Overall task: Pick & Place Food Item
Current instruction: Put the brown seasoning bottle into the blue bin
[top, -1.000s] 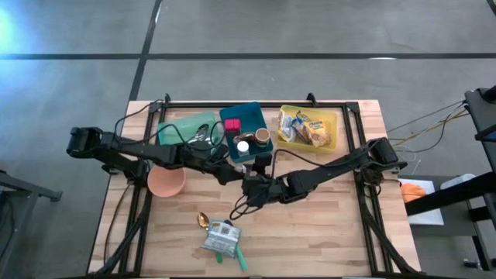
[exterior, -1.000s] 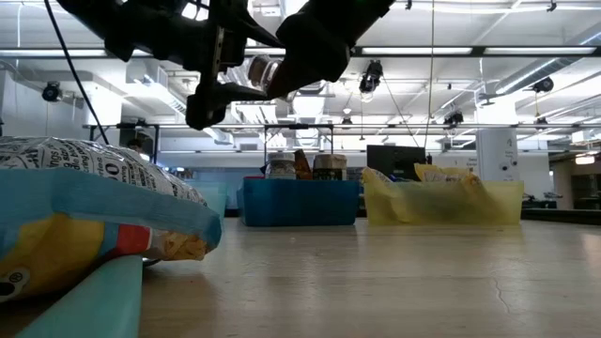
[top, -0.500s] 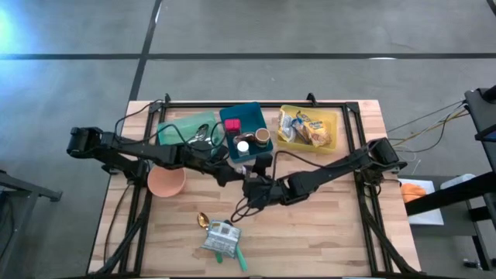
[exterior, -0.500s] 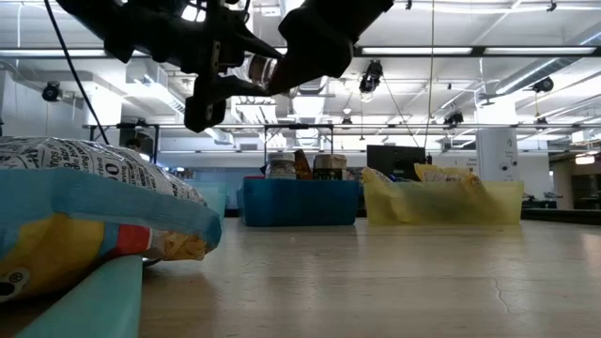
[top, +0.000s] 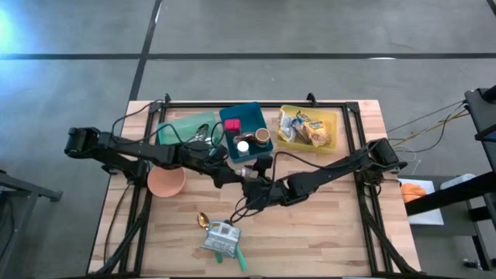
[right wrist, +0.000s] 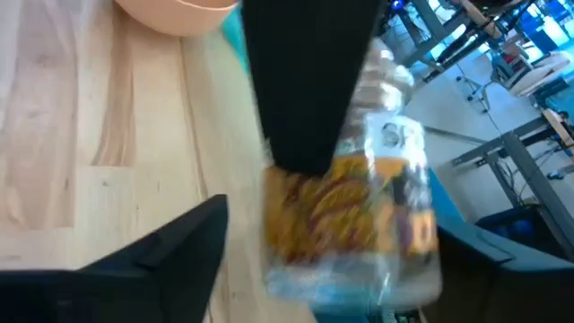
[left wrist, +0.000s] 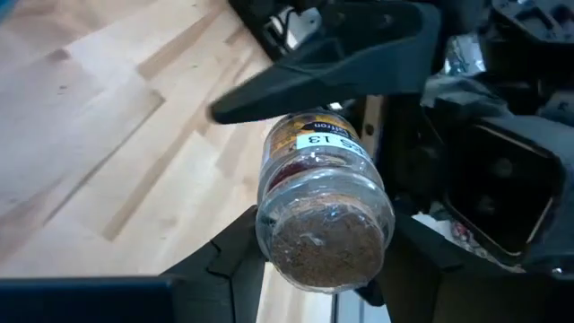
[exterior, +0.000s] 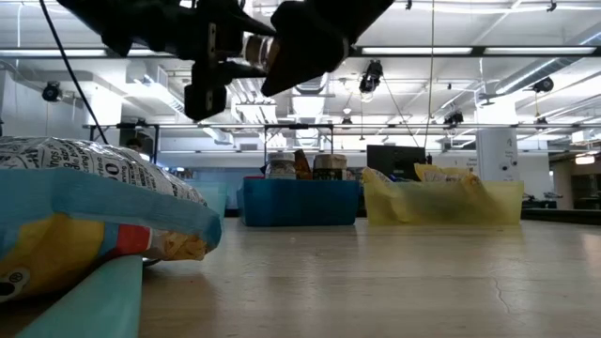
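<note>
Glass spice jar (left wrist: 325, 208) held above bench middle, clamped in left gripper (left wrist: 309, 269). Right gripper (right wrist: 305, 260) fingers spread either side of jar, seemingly clear of it; view blurred.

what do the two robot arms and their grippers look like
Both arms are dark, near-black jointed links with black cables looping alongside. The left gripper has matte black, angular fingers; the right gripper has broad, flat black fingers. No markings are visible on either.

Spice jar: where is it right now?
In the high view the spice jar is off the table near its middle, between the left gripper and right gripper, just in front of the blue bin.
</note>
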Tool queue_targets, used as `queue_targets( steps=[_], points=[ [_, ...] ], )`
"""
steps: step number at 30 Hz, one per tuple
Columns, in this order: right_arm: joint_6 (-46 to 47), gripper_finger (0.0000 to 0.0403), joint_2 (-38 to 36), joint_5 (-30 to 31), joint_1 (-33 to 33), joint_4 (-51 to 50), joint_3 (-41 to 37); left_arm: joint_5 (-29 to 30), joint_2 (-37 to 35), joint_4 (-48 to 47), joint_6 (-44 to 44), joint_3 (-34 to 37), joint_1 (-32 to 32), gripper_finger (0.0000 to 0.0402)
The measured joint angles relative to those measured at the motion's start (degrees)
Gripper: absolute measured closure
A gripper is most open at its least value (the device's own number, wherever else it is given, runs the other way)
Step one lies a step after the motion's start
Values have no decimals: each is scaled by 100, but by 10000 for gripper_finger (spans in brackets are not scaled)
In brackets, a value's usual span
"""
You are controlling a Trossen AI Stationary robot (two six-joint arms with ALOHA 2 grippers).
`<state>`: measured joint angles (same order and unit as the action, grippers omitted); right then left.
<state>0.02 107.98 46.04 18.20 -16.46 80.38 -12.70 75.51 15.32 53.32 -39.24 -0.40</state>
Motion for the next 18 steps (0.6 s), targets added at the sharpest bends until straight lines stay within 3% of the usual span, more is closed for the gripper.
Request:
queue_targets(
  steps=[6, 11, 18],
  points=[
    [129, 52, 1, 44, 96, -61, -2, 72, -366, -797, -166, -101, 49, 237],
    [430, 47, -4, 183, 155, -331, -2, 549, -651, -2218, -620, -528, 165, 237],
    [1254, 45, -15, 190, 289, -905, -2, 1247, -617, -4445, -1593, -1645, 501, 237]
  ],
)
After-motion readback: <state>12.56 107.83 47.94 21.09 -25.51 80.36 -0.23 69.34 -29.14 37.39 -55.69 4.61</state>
